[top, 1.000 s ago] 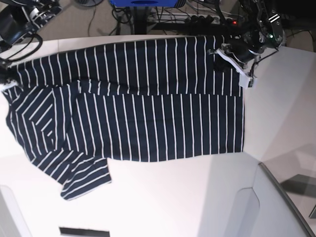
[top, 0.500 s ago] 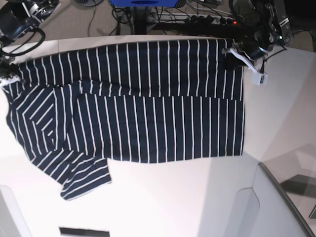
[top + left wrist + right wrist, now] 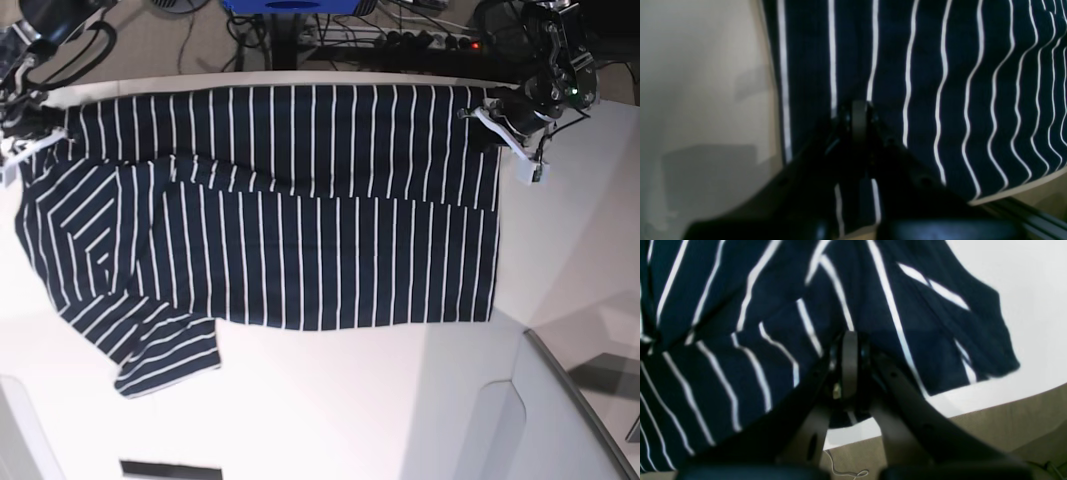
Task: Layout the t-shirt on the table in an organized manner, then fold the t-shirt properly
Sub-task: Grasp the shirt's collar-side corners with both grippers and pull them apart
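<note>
White desk [image 3: 330,400] carries the t-shirt [image 3: 300,210] spread across upper frame; my left gripper [image 3: 487,122] and right gripper [image 3: 30,130], both clamped on its far corners, have drawn that edge outward, taut.

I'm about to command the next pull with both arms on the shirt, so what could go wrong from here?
1. The t-shirt already reaches the table's far edge; pulling further could drag fabric off it.
2. The left gripper and right gripper each pinch only a little cloth near an edge, so a corner may slip out.
3. The lower sleeve lies skewed and there is a wrinkle across the body; tension may not flatten them.
</note>
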`<state>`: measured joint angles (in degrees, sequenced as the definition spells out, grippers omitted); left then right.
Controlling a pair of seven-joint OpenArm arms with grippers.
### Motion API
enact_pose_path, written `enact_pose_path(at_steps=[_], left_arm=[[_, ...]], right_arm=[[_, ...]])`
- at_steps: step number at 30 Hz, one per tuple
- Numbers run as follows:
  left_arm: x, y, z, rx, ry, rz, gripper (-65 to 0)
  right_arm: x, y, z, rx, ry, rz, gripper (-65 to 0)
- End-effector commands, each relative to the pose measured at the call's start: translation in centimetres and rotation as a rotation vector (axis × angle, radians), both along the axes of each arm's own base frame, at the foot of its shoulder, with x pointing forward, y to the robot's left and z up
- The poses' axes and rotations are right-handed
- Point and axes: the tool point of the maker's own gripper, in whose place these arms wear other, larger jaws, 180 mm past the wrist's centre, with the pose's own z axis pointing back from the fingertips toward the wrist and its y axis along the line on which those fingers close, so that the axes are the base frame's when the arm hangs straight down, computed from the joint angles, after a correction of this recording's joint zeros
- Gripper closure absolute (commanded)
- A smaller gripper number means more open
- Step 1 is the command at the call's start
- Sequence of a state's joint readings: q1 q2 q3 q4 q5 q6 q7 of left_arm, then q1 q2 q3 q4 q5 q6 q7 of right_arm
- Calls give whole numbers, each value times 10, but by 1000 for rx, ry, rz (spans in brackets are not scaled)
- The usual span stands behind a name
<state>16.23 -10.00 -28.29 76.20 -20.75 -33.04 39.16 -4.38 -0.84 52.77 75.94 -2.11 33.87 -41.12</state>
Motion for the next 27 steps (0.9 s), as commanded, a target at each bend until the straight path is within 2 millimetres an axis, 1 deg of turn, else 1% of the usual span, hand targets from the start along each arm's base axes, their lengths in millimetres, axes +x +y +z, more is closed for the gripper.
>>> enact_pose_path(at_steps=[1, 3, 6, 9, 14, 20, 21, 26, 27], left_arm=[[-7, 12, -2, 51, 38, -5, 0], [-8, 14, -2, 56, 40, -2, 0], [-8, 16, -2, 61, 40, -2, 0], [-8, 18, -1, 63, 38, -1, 0], [-7, 18, -1, 64, 37, -1, 0], [-6, 31, 2, 92, 41, -7, 0], [-5, 36, 5, 106, 38, -14, 0], [-3, 39, 7, 113, 34, -16, 0], [0, 38, 8, 112, 27, -19, 0]], right_arm=[[4, -2, 5, -13, -6, 10, -3], [5, 2, 7, -16, -13, 14, -3], [5, 1, 8, -20, -14, 14, -2], [4, -4, 10, -30, -15, 8, -2], [5, -6, 11, -35, -20, 8, -2], [1, -3, 9, -30, -8, 16, -2], [1, -2, 8, -29, -8, 16, -2], [1, -3, 9, -31, -8, 16, -2], [1, -3, 9, -31, -6, 16, -2]])
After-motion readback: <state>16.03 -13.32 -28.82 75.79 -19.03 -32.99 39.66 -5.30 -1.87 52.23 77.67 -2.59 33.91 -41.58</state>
